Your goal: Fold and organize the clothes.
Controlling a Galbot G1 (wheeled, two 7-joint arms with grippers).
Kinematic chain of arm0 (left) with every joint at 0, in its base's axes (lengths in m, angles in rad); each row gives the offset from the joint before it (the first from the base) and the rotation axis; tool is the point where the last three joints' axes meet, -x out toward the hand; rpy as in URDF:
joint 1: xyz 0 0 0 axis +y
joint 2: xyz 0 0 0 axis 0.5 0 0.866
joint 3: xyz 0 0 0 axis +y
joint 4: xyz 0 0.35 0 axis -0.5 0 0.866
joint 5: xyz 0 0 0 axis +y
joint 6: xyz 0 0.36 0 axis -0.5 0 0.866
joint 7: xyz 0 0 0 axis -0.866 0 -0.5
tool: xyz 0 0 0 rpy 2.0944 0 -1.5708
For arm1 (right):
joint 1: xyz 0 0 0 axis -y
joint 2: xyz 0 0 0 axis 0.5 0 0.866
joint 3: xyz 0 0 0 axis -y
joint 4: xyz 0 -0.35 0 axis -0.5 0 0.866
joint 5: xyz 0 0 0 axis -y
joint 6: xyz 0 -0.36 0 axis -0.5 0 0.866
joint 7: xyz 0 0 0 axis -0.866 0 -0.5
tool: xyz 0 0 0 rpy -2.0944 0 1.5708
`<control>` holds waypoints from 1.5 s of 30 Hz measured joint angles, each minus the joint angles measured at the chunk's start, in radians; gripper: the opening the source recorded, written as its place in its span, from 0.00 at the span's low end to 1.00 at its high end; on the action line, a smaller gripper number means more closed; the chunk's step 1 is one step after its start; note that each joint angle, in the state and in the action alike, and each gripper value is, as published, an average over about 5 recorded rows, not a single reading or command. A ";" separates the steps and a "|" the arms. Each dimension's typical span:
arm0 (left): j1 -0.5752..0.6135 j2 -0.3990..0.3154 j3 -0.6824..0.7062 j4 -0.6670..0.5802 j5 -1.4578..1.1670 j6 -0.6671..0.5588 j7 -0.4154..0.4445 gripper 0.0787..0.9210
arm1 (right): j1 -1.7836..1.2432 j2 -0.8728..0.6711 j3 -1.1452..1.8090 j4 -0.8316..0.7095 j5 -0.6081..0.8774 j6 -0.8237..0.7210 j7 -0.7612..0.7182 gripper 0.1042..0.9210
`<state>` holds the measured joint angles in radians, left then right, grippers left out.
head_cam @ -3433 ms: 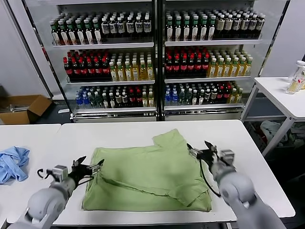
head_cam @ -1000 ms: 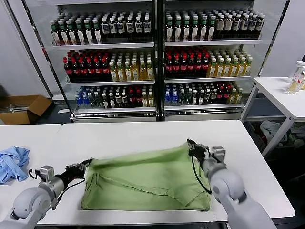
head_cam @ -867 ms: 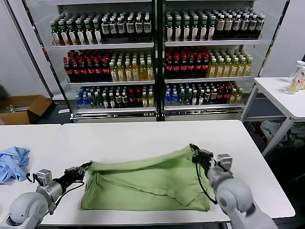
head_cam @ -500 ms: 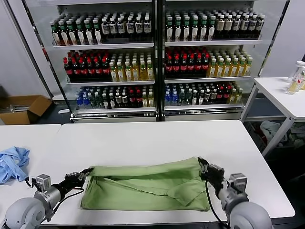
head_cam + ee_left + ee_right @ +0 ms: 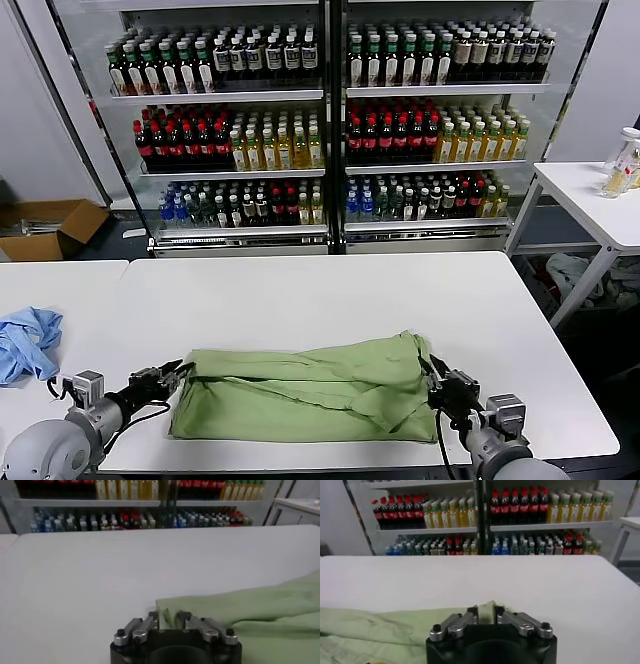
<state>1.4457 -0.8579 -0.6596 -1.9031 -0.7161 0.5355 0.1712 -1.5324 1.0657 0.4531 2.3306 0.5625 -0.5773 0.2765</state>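
Bare table (image 5: 300,290) lies open beyond both pincers; between them only the flat shirt (image 5: 310,393); blue garment (image 5: 25,340) left of left gripper (image 5: 172,375).

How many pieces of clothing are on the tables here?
2. The green shirt lies folded on the main table, with the left gripper and right gripper at its ends. A blue garment lies bunched on the table to the left.

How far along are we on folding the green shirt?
One fold looks done: the shirt lies doubled into a long band at the table's near edge. In hand: the left gripper and right gripper each let go of a corner of the folded-over edge. Left: fold the band shorter and tidy it. The blue garment lies untouched at far left.
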 measured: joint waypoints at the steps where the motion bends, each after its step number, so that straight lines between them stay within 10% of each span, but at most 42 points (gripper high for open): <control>1: 0.004 -0.006 0.002 -0.013 -0.005 -0.001 -0.023 0.39 | -0.006 0.003 0.001 0.007 -0.005 0.000 -0.001 0.39; 17: 0.003 -0.154 0.158 -0.083 -0.034 -0.063 -0.439 0.85 | -0.080 0.051 0.002 0.060 -0.098 0.000 -0.013 0.87; 45: 0.047 -0.175 0.119 -0.109 0.226 -0.014 -0.561 0.00 | -0.098 0.063 0.003 0.066 -0.171 0.000 -0.019 0.88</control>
<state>1.4928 -1.0325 -0.5408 -2.0125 -0.4904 0.5214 -0.3893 -1.6305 1.1283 0.4560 2.3970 0.3913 -0.5775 0.2571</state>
